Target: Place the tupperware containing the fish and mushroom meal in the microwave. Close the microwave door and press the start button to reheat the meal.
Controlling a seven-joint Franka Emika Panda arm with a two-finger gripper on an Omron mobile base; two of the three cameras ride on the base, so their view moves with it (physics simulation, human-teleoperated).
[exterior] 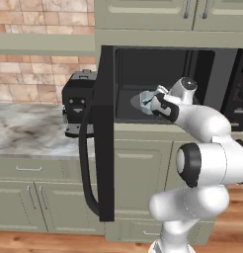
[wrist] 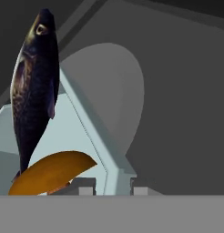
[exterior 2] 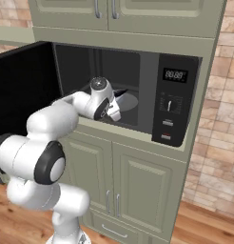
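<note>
pincer sets the tub down inside the oven

pincer reaches through the microwave opening, its tips clamped on one wall of the tub. in the hand view the two tips sit either side of that pale wall at the bottom, so the grip reads as on the rim, not around the whole tub.

the step in hand looks like lowering the tub onto the turntable. to do it well, i judge the hand should keep the tub level, bring it over the middle of the glass, set the base flat, and only then let go. pull back straight out of the opening, clear of the door, which stands swung wide to the left.

the hand view gives the food: a dark fish and an orange chunk in the tub. the left base view shows the tub at the cavity mouth. the right base view shows the button strip, with the wrist covering the tub.
</note>
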